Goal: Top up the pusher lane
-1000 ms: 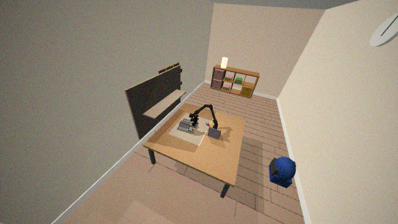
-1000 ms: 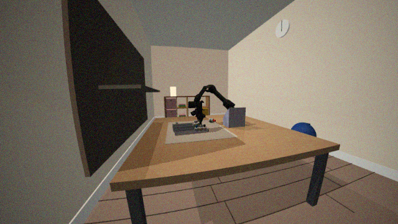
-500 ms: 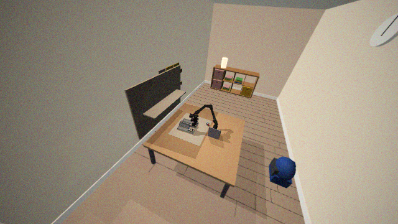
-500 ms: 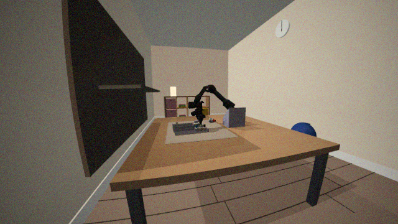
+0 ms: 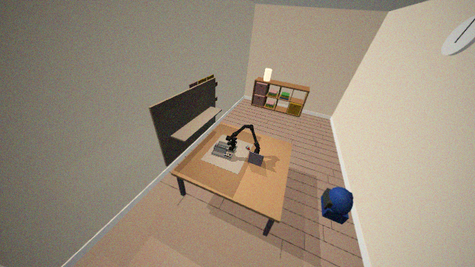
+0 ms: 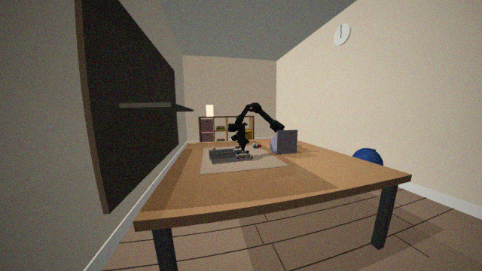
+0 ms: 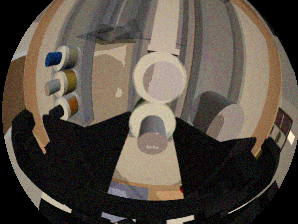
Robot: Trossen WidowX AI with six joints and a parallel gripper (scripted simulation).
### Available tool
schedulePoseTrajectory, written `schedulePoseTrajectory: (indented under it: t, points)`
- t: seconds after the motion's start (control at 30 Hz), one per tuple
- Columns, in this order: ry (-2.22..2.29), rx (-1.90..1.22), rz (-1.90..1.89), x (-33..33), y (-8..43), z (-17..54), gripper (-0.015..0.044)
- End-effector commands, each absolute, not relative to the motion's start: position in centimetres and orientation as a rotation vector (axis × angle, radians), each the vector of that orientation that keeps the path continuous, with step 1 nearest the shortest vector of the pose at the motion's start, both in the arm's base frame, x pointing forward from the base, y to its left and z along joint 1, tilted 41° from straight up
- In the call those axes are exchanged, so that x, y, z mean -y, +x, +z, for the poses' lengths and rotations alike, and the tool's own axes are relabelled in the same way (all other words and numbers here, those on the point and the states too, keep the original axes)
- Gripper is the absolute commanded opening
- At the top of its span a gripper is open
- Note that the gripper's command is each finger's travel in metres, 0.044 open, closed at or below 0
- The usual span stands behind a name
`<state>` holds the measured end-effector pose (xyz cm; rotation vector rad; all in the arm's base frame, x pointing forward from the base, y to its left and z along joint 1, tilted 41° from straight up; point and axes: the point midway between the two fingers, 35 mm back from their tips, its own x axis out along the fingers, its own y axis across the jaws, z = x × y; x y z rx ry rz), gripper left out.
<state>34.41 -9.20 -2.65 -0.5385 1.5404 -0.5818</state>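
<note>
My gripper (image 7: pixel 152 118) (image 6: pixel 243 150) points down at the front end of the grey lane rack (image 5: pixel 219 152) (image 6: pixel 222 159). It is shut on a pale jar with a grey knob (image 7: pixel 152 142), seen from above in the wrist view. The jar in the lane (image 7: pixel 165 82), with a broad white rim and pale top, is just beyond the held jar; their rims overlap in this view. A pale strip (image 7: pixel 165 30) runs back behind it. Whether the held jar touches the lane floor, and the front stop and pusher plate, cannot be made out.
Small jars with blue (image 7: pixel 53 59), grey (image 7: pixel 51 87) and black tops stand left in the wrist view. A wide grey cylinder (image 7: pixel 227 122) is at right. A red-ended object (image 6: pixel 257 145) lies behind the rack. A grey-blue panel (image 5: pixel 256 158) (image 6: pixel 287 141) stands near the arm's base.
</note>
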Motion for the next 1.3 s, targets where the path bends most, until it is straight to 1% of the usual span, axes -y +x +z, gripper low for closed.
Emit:
schedulePoseTrajectory:
  t: [0.0,1.27]
  points:
    - [-0.54,-1.528,-0.585,9.3,34.61,-2.68,0.0]
    - [-0.54,-1.528,-0.585,9.27,33.97,-2.68,0.0]
